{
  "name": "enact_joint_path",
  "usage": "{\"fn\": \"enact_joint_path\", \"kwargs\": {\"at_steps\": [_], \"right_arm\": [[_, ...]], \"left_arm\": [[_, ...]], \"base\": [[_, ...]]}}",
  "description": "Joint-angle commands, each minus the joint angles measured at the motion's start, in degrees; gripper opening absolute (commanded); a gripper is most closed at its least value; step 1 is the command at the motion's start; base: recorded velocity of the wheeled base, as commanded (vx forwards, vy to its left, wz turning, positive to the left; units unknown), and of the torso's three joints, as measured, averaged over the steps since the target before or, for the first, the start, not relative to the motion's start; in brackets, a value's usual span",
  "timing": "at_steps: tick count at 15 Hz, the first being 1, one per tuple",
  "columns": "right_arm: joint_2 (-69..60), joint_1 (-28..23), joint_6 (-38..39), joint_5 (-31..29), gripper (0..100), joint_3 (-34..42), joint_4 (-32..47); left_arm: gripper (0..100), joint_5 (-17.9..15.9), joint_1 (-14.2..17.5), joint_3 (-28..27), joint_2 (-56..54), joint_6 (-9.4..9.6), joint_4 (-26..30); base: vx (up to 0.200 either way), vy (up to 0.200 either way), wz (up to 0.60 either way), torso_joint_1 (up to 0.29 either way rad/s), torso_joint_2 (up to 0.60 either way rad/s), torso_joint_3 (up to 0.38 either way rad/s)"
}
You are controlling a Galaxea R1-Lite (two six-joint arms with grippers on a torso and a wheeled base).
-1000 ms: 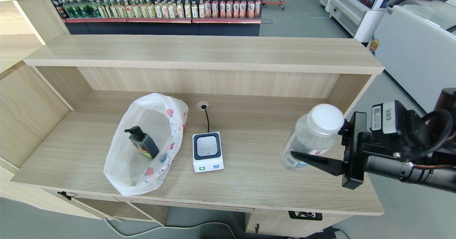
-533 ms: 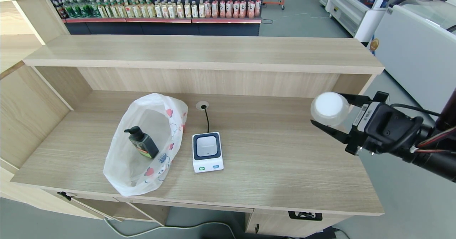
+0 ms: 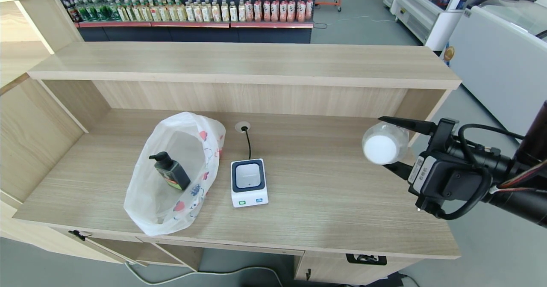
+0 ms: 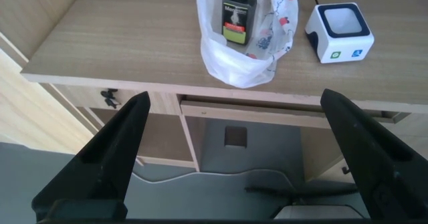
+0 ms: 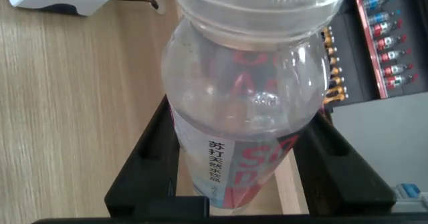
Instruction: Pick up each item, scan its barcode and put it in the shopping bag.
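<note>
The clear bottle (image 3: 379, 149) with the white cap is held off the counter (image 3: 320, 201) over its right end, lying about level with the cap turned toward the head camera; from there the cap hides most of the body. The right wrist view shows the clear body (image 5: 247, 117) with a red and white label, but the cap is cut off at the picture's edge and the base is lost between the fingers (image 5: 147, 160); no barcode can be made out, nor whether there is liquid inside. The right gripper (image 3: 391, 143) is clamped on the bottle, one black finger on each side of it.

The scanner (image 3: 249, 182) – a small white box with a dark window on top – sits near the counter's middle, well apart from the bottle; its black cable (image 3: 248, 143) runs back to a hole in the counter. Just beside it, on the robot's left, the shopping bag (image 3: 145, 193) lies open with a dark pump bottle (image 3: 171, 171) inside; in the left wrist view the pump's top is cut off (image 4: 235, 13).

The left gripper (image 4: 235, 97) hangs spread wide with nothing between its fingers, well above counter height in front of the counter's front edge – bag (image 4: 227, 67) and scanner (image 4: 339, 31) lie beyond it.
</note>
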Motion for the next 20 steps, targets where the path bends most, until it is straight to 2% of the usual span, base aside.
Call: {"fn": "enact_joint_path", "kwargs": {"at_steps": [1,3,8,12,15,19,20], "right_arm": [[0.1,0.2,-0.4,0.0,0,0.0,-0.1],[0.5,0.4,-0.5,0.0,0,-0.1,0.0],[0.1,1.1,0.6,1.1,0,-2.3,3.9],[1.3,0.9,2.8,1.5,0,-3.5,4.0],[4.9,-0.9,4.3,7.6,0,-6.3,4.1],[9.2,-3.5,5.2,14.7,0,-6.3,3.5],[9.7,-4.6,5.1,16.1,0,-6.1,3.5]], "left_arm": [[100,0.0,0.0,0.0,0.0,-0.03,0.0],[100,0.0,0.0,0.0,0.0,-0.11,0.0],[100,0.0,0.0,0.0,0.0,-0.2,0.0],[100,0.0,0.0,0.0,0.0,-0.2,0.0],[100,0.0,0.0,0.0,0.0,-0.2,0.0],[100,0.0,0.0,0.0,0.0,-0.03,0.0],[100,0.0,0.0,0.1,0.0,0.06,0.0]], "base": [[0.0,0.0,0.0,0.0,0.0,0.0],[0.0,0.0,0.0,0.0,0.0,0.0],[0.0,0.2,0.0,0.003,0.0,0.002],[0.0,0.2,0.0,0.0,0.0,0.0],[0.0,0.2,0.0,0.001,0.0,0.004],[0.0,0.2,0.0,0.006,0.0,0.001],[0.0,0.0,0.0,0.0,0.0,0.0]]}}
